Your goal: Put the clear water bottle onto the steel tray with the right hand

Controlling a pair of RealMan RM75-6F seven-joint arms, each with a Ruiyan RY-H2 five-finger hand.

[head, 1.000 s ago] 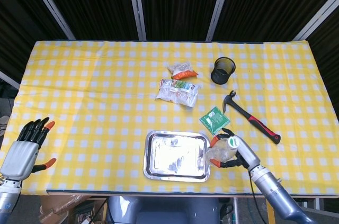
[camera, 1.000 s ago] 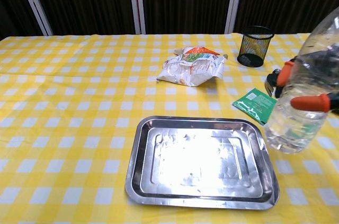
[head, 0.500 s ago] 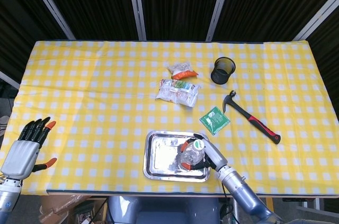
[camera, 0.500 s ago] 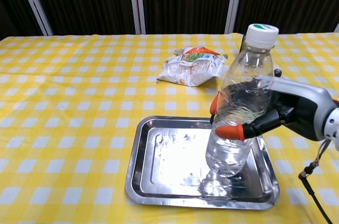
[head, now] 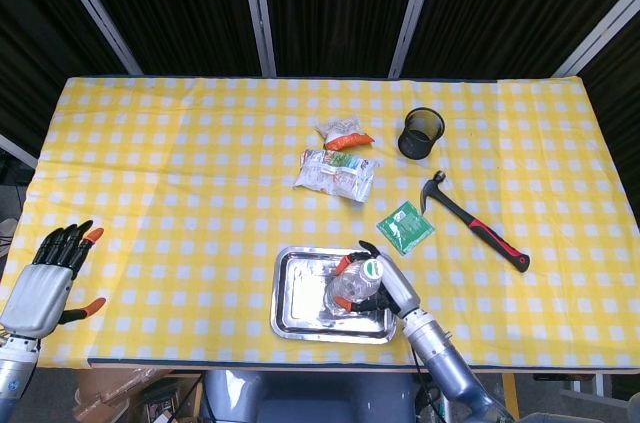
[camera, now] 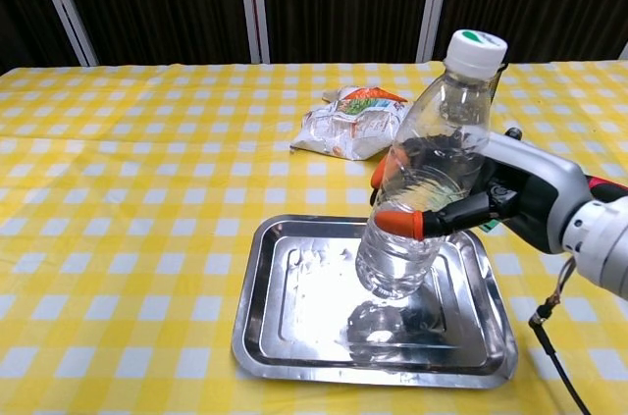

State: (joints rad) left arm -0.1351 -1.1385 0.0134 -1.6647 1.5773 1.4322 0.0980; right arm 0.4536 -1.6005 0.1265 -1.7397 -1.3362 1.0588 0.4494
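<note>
Resting off the front left corner of the table (head: 150, 193), the left hand (head: 45, 283) is holding nothing, its dark fingers spread apart and the orange-tipped thumb sticking out to the side. Further right, near the front edge, the steel tray (head: 300, 313) (camera: 285, 337) is lying flat on the yellow checked cloth. Over the right part of this tray the water bottle (head: 358, 286) (camera: 422, 209) is hanging tilted, its white cap leaning toward the right and its base lifted just clear of the tray floor, as the chest view is showing by the reflection beneath it. The right hand (head: 385, 283) (camera: 491, 199) is gripping the bottle around its middle from the right side, with orange fingertips (camera: 397, 223) wrapping across the front of the clear body and the palm sitting behind and to the right of it.

Behind the tray, toward the middle of the table, two crumpled snack bags (head: 337, 171) (camera: 355, 126) are lying together. To their right a black mesh cup (head: 422, 133) (camera: 471, 84) is standing upright. A green packet (head: 405, 226) is lying just behind the tray's right rear corner, and a hammer (head: 475, 220) with a red and black handle is lying slantwise beside it, toward the right edge.
</note>
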